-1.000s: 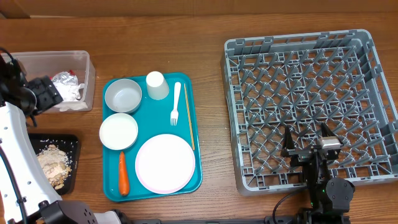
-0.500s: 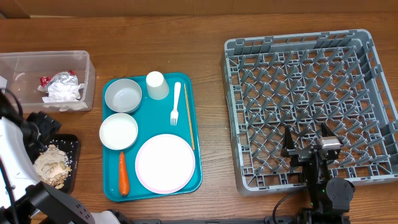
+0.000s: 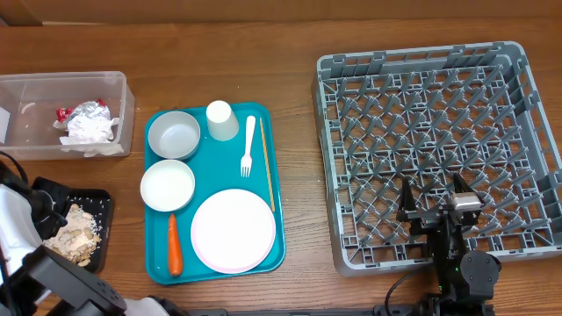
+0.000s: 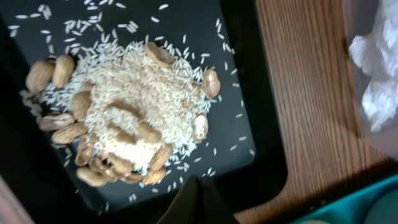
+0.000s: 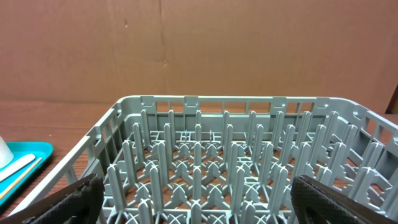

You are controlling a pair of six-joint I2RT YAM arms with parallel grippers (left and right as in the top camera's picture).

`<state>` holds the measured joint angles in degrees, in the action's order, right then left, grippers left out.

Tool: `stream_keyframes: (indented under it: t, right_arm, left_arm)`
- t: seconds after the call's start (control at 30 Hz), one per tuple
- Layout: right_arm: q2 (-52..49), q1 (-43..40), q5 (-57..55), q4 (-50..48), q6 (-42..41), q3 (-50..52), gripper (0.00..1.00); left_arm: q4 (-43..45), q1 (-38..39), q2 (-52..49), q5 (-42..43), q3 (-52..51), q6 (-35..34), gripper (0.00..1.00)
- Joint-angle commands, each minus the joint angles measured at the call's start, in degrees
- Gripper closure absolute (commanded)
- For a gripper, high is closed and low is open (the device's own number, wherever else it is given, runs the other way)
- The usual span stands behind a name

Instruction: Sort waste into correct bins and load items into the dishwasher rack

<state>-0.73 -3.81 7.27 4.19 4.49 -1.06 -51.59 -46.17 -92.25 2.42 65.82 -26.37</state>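
My left gripper (image 4: 198,182) is shut with nothing in it, its tips hanging over the black bin (image 4: 249,93). Beige nut scraps and rice (image 4: 127,112) are piled in that bin. From overhead the left gripper (image 3: 46,193) sits at the black bin's (image 3: 104,200) top left corner. The clear bin (image 3: 123,88) holds the white napkin (image 3: 88,132) and the foil wrapper (image 3: 88,111). My right gripper (image 5: 202,202) stands open over the front of the grey dishwasher rack (image 5: 186,102), with nothing between its fingers. It shows from overhead as the right gripper (image 3: 433,197) over the rack (image 3: 421,66).
A teal serving tray (image 3: 274,254) lies in the middle. On it are two bowls (image 3: 174,134) (image 3: 168,185), a cup (image 3: 222,120), a white fork (image 3: 248,145), a large plate (image 3: 233,230), an orange carrot (image 3: 174,244) and a thin wooden stick (image 3: 267,167).
My left arm has drawn back from the clear bin to the black bin, and its gripper has gone from open to shut. The right arm has not moved.
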Motion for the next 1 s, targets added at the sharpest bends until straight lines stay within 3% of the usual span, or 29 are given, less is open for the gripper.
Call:
stream_keyframes:
  t: [0.0,0.33,0.97]
  right_arm:
    - [0.6,-0.3,0.3,-0.2,0.0,0.6,0.0]
    - [0.6,-0.3,0.3,-0.2,0.0,0.6,0.0]
    - [0.6,-0.3,0.3,-0.2,0.0,0.6,0.0]
  left_arm:
    - [0.3,-0.3,-3.3,0.6,-1.0,-3.7,0.96]
    - [3.5,-0.2,-11.6,0.7,-1.0,-6.2,0.96]
    - [13.3,4.0,-12.0,0.3,-1.0,-7.9,0.96]
